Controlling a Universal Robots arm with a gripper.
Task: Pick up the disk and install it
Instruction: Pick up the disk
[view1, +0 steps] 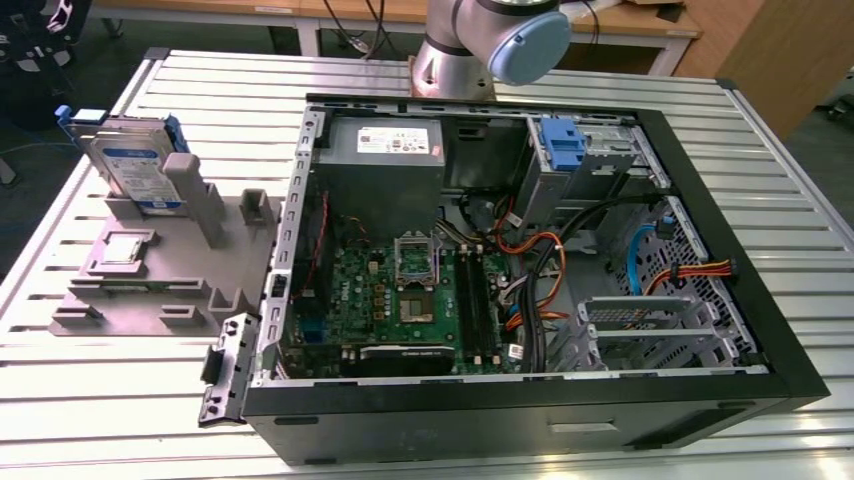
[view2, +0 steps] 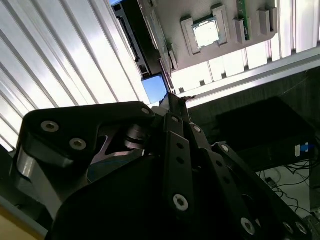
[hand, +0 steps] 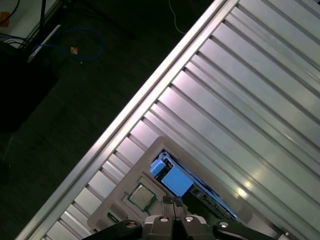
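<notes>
The black metal gripper (hand: 172, 205), seemingly pressed together and empty, is hovering just above the silver, blue-framed rectangular disk (hand: 175, 181) standing on edge in a grey plastic holder (hand: 131, 175); I'm judging it stiff, weighty and slick, best pinched across its flat faces.

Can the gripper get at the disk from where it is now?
Probably yes. The disk stands upright in the grey fixture, its top edge exposed, and the gripper hangs above it with nothing between.
</notes>
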